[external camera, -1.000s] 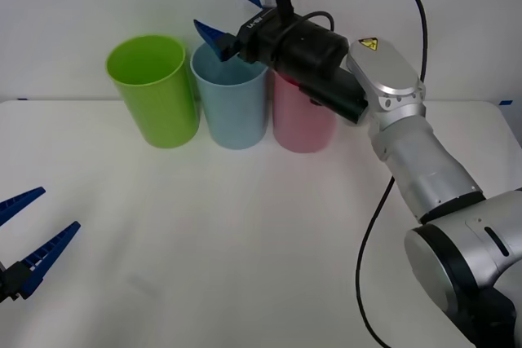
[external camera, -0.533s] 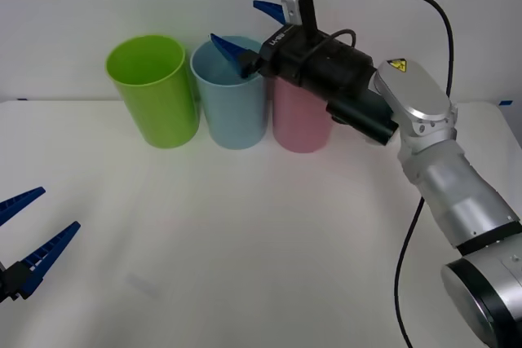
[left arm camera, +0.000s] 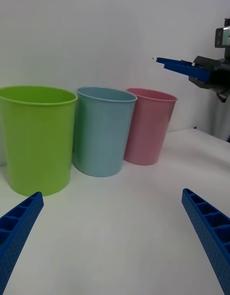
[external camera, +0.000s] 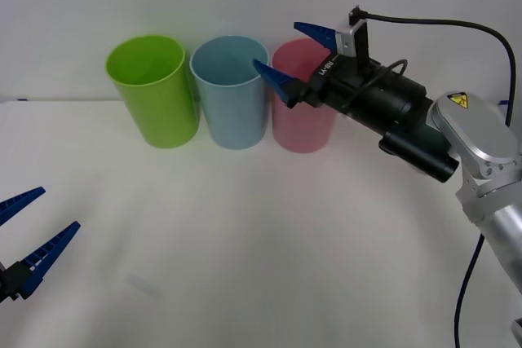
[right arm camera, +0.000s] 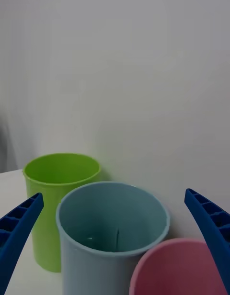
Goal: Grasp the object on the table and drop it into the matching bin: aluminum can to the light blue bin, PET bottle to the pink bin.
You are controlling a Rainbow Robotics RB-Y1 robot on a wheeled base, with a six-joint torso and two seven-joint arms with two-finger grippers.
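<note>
The light blue bin [external camera: 232, 107] stands in the middle of a row at the back of the white table [external camera: 245, 242], and the pink bin [external camera: 303, 129] stands to its right. My right gripper [external camera: 276, 45] hangs open at rim height over the pink bin, with nothing between its fingers. The right wrist view looks down into the light blue bin [right arm camera: 98, 264], with the pink bin's rim [right arm camera: 184, 268] beside it. The aluminum can is out of view. Low at the table's left front, my left gripper [external camera: 59, 208] rests open.
A lime green bin [external camera: 155, 95] stands at the left end of the row, touching the light blue one. A white wall rises behind the bins. The right arm's black cable [external camera: 440, 22] arcs above the wrist.
My right gripper has drawn back to the right, from over the light blue bin to over the pink bin, staying open. The left arm has not moved.
</note>
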